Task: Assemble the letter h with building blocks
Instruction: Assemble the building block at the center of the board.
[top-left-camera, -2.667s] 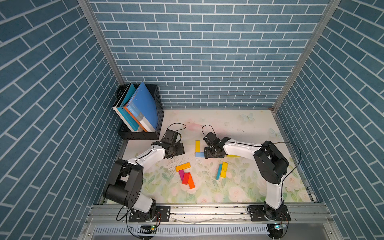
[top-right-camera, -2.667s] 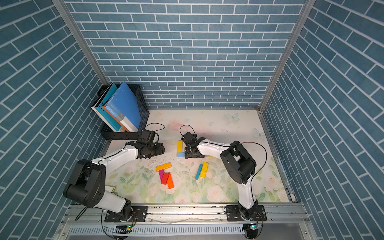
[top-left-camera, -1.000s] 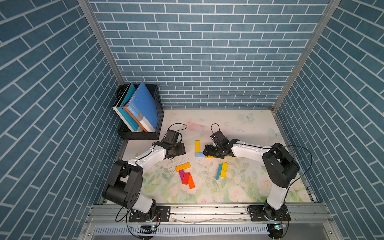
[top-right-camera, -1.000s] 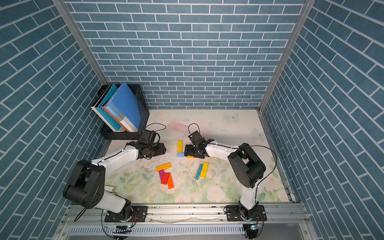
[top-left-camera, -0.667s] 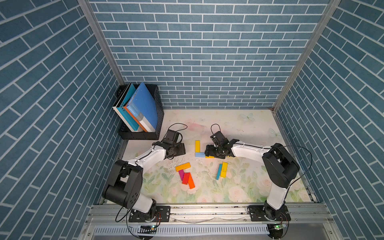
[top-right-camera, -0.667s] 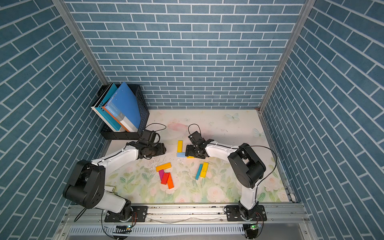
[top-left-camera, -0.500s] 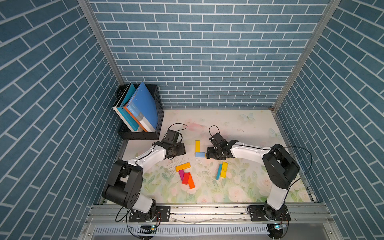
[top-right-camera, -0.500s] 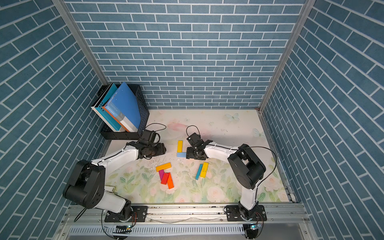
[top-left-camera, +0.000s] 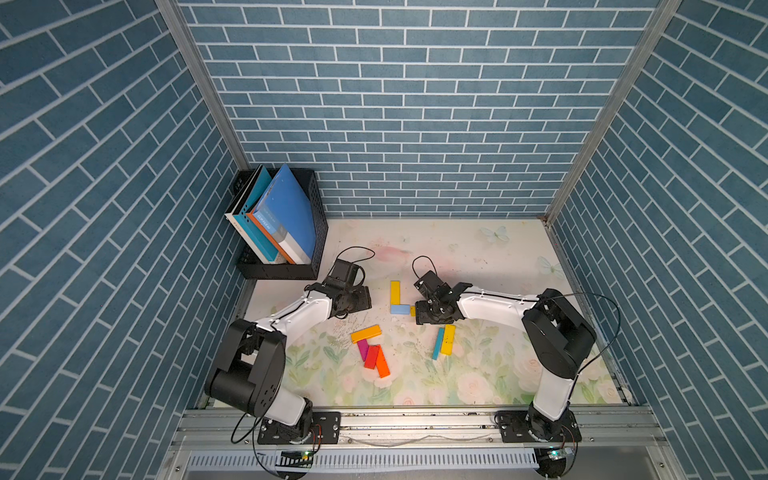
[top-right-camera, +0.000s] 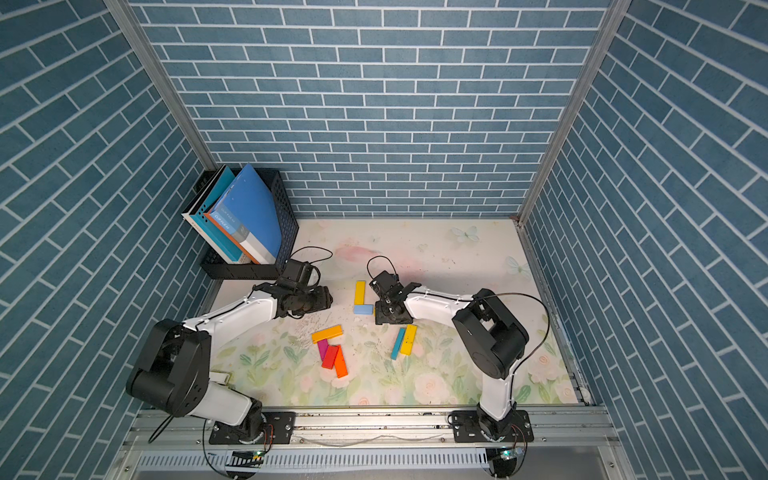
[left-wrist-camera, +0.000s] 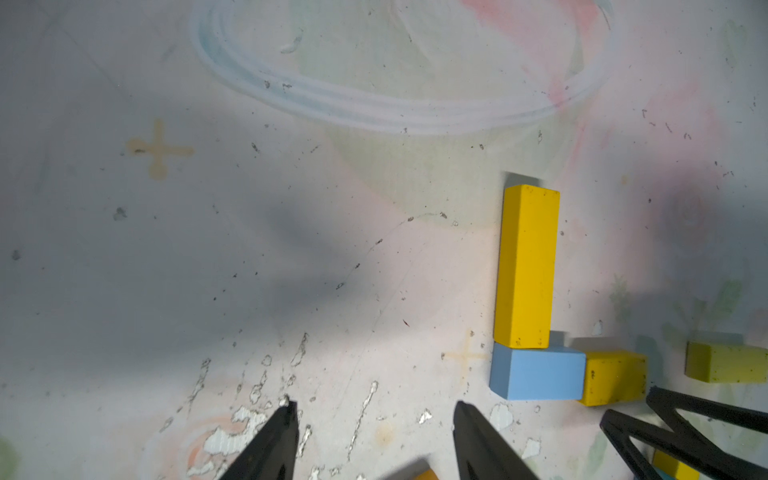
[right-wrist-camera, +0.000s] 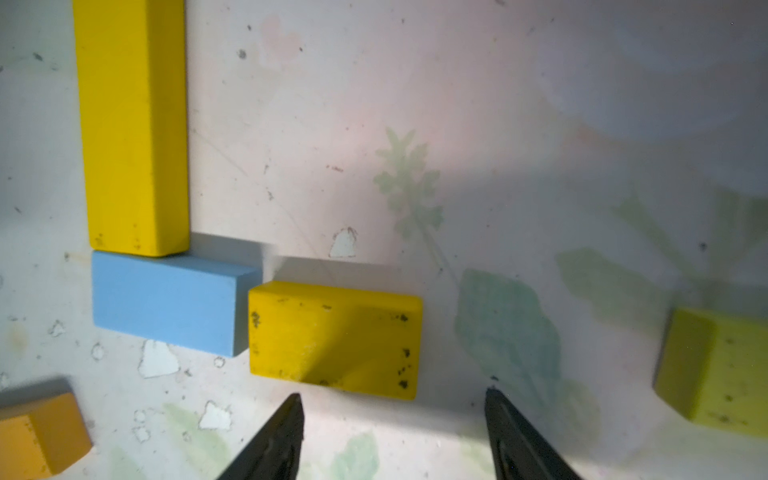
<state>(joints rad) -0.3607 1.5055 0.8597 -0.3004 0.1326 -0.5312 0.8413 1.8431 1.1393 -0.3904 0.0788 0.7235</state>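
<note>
A long yellow block (top-left-camera: 395, 291) (right-wrist-camera: 133, 124) lies with a light blue block (top-left-camera: 400, 309) (right-wrist-camera: 166, 307) across its near end, making an L. A short yellow block (right-wrist-camera: 332, 338) (left-wrist-camera: 615, 378) butts against the blue one's end. My right gripper (top-left-camera: 432, 312) (right-wrist-camera: 392, 399) is open, with this short yellow block just beyond its fingertips and nothing between them. My left gripper (top-left-camera: 360, 299) (left-wrist-camera: 374, 409) is open over bare mat, left of the L. In both top views, loose blocks lie nearer the front: orange-yellow (top-left-camera: 365, 333), magenta (top-left-camera: 362, 349), red (top-left-camera: 371, 356), orange (top-right-camera: 340, 360), teal (top-left-camera: 437, 343), yellow (top-left-camera: 447, 338).
A black rack (top-left-camera: 282, 272) holding big blue books (top-left-camera: 286, 212) stands at the back left corner. Blue brick walls close in three sides. A metal rail (top-left-camera: 415, 419) with both arm bases runs along the front. The floral mat (top-left-camera: 478, 257) stretches back behind the blocks.
My right gripper has shifted slightly nearer, ending close behind the short yellow block beside the light blue one. The left arm has stayed still.
</note>
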